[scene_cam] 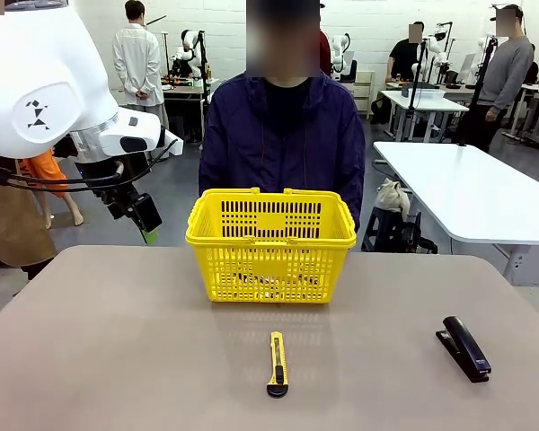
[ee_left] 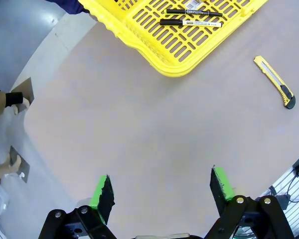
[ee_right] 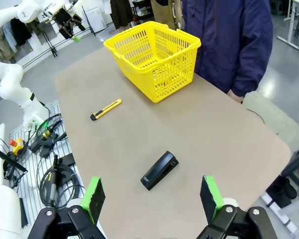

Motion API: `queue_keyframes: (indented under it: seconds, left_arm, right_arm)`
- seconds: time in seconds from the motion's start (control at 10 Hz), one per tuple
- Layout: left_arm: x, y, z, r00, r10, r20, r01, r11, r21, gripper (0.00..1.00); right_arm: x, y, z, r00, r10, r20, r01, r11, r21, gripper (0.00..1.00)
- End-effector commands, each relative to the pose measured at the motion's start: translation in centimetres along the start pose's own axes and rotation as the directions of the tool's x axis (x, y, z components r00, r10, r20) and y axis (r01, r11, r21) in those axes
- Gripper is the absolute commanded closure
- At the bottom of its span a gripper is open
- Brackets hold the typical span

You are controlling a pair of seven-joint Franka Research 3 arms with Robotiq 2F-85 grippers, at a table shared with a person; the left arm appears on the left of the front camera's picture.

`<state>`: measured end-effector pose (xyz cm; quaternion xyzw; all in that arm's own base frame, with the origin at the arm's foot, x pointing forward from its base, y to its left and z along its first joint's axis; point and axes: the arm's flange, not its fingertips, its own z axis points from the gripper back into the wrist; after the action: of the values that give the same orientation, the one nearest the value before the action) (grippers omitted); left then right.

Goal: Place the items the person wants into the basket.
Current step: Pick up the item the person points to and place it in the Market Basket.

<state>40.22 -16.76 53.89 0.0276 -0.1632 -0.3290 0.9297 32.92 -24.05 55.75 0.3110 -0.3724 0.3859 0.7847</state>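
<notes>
Pen (ee_left: 193,11) and marker (ee_left: 191,22) already lie inside basket (scene_cam: 270,241) at worktop's (scene_cam: 117,359) far edge, before person (scene_cam: 283,135). Utility knife (scene_cam: 278,363) and stapler (scene_cam: 465,347) left on worktop. Left gripper (ee_left: 163,186) and right gripper (ee_right: 152,196): jaws released, empty, raised. Task looks near complete.

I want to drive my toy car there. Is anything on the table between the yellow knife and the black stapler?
No, just bare table between the utility knife and the stapler in the front view.
</notes>
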Motion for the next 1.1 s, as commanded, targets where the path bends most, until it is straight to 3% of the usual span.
queue_keyframes:
  seconds: [0.0,0.1,0.3,0.5,0.8,1.0]
  left_arm:
    - [0.0,0.0,0.0,1.0,0.0,0.0,0.0,1.0,0.0,0.0]
    - [-2.2,1.7,1.2,0.995,-0.096,0.029,0.099,0.984,-0.146,0.0]
    - [-6.0,7.4,4.9,0.976,-0.193,0.1,0.217,0.897,-0.384,0.0]
    - [-12.0,10.1,8.0,0.94,-0.206,0.272,0.312,0.841,-0.442,0.0]
    - [-16.5,16.1,9.9,0.891,-0.166,0.422,0.384,0.772,-0.507,0.0]
    - [-20.0,17.4,10.1,0.841,-0.12,0.528,0.402,0.791,-0.461,0.0]
  right_arm:
    - [0.0,-0.1,-0.1,0.999,0.019,0.037,-0.019,1.0,0.001,0.0]
    - [0.0,-0.1,-0.1,0.999,0.019,0.037,-0.019,1.0,0.001,0.0]
    - [0.0,-0.1,-0.1,0.999,0.019,0.037,-0.019,1.0,0.001,0.0]
    - [0.0,-0.1,-0.1,0.999,0.019,0.037,-0.019,1.0,0.001,0.0]
    - [0.0,-0.1,-0.1,0.999,0.019,0.037,-0.019,1.0,0.001,0.0]
    - [0.0,-0.1,-0.1,0.999,0.019,0.037,-0.019,1.0,0.001,0.0]
